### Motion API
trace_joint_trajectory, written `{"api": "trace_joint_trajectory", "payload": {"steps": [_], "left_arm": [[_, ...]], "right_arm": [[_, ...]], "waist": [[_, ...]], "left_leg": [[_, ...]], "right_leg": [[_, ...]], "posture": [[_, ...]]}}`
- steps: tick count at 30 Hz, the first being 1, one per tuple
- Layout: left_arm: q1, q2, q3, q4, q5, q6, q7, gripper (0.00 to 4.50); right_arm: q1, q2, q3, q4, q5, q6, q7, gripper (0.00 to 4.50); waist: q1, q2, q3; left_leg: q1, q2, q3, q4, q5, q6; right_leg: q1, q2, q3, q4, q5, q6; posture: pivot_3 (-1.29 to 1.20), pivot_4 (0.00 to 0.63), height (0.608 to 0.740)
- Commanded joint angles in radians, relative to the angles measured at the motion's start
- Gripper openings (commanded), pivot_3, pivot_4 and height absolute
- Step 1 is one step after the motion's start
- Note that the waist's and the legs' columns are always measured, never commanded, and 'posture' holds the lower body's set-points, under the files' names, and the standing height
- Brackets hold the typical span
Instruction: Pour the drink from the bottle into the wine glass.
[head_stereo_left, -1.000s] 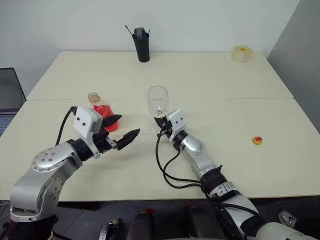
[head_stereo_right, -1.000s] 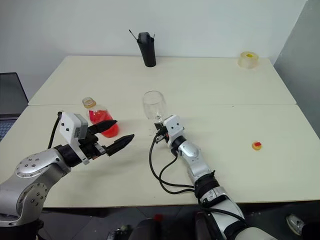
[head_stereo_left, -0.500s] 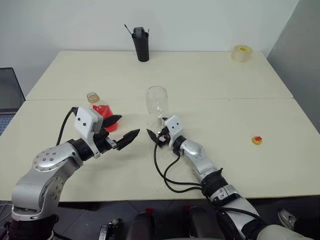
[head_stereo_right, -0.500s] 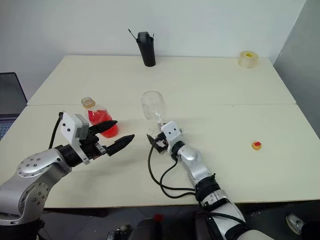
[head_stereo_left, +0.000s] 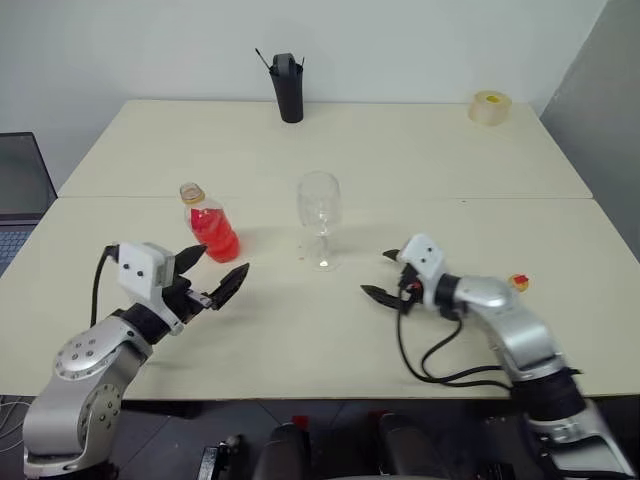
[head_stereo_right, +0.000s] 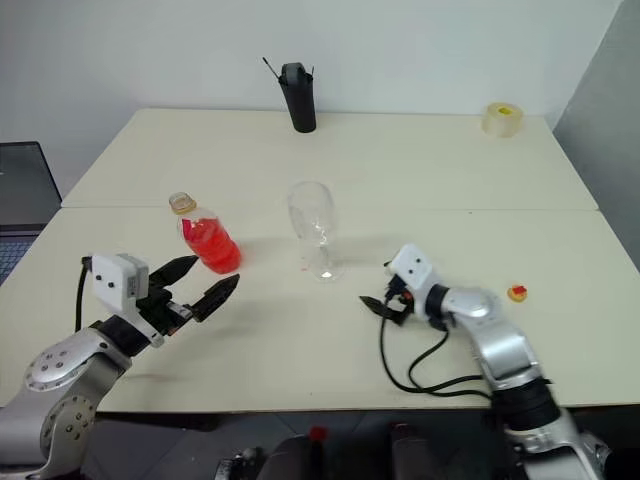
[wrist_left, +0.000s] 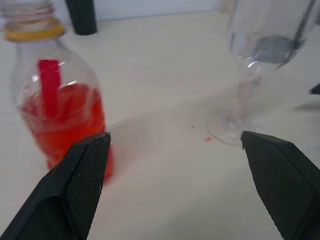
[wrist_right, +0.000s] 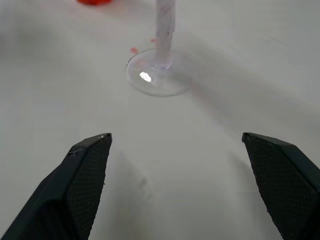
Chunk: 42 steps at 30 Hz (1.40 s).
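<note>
Left eye view showed the left gripper (head_stereo_left: 205, 282) spread wide and empty, pointing roughly level, the bottle (head_stereo_left: 208, 224) standing upright just ahead of its fingers with the drink (wrist_left: 62, 122) filling its lower half. To grasp well, I judged it should straddle the rounded body squarely before closing, keeping the uncapped neck upright. The wine glass (head_stereo_left: 319, 218) stood upright beyond, between the two arms, apparently empty. The right gripper (head_stereo_left: 382, 273) hung released, tilted slightly downward, well apart from the glass foot (wrist_right: 157, 75).
</note>
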Motion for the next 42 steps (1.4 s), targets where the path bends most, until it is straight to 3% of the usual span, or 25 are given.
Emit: {"api": "trace_joint_trajectory", "payload": {"steps": [1,6,14,26,39,42], "left_arm": [[0.016,-0.025,0.029,0.061,0.067,-0.099,0.039,4.50],[0.008,-0.057,0.039,0.115,0.080,-0.152,0.060,4.50],[-0.102,-0.068,-0.002,0.227,0.136,-0.217,0.091,4.50],[-0.255,-0.081,-0.079,0.424,0.214,-0.294,0.098,4.50],[-0.544,-0.098,-0.142,0.757,0.287,-0.358,0.109,4.50],[-0.566,-0.106,-0.152,0.788,0.293,-0.383,0.102,3.88]], "right_arm": [[-0.126,-0.100,-0.117,-0.146,0.151,0.189,0.087,4.45],[-0.372,-0.159,-0.222,-0.194,0.361,0.440,0.108,4.45],[-0.652,-0.044,-0.195,-0.164,0.488,0.620,0.002,4.45],[-0.656,-0.028,-0.157,-0.199,0.543,0.623,-0.046,4.45],[-0.642,-0.063,-0.146,-0.234,0.570,0.645,-0.097,4.45],[-0.633,-0.073,-0.148,-0.236,0.566,0.648,-0.113,4.50]], "waist": [[0.000,0.000,0.000],[0.002,0.000,0.000],[0.010,-0.001,0.000],[0.010,-0.001,0.000],[0.008,-0.001,0.000],[0.009,-0.001,0.000]], "left_leg": [[0.000,0.000,0.000,0.000,0.000,0.000],[0.000,0.001,-0.001,0.000,0.000,0.000],[-0.002,0.000,-0.002,0.000,0.000,0.000],[-0.003,-0.001,-0.002,0.000,0.000,0.000],[-0.003,-0.001,-0.002,0.000,0.000,0.000],[-0.003,-0.001,-0.002,0.001,0.000,0.000]], "right_leg": [[0.000,0.000,0.000,0.000,0.000,0.000],[0.000,0.002,-0.001,-0.001,0.000,0.000],[0.000,-0.001,-0.002,-0.003,0.000,0.000],[0.000,-0.002,-0.003,-0.002,0.000,0.000],[-0.001,-0.002,-0.004,-0.002,0.000,0.000],[-0.001,-0.002,-0.004,-0.001,0.000,0.000]], "posture": [[0.00,0.150,0.740],[0.00,0.150,0.740],[0.00,0.150,0.740],[0.00,0.150,0.740],[0.00,0.150,0.740],[0.00,0.150,0.740]]}}
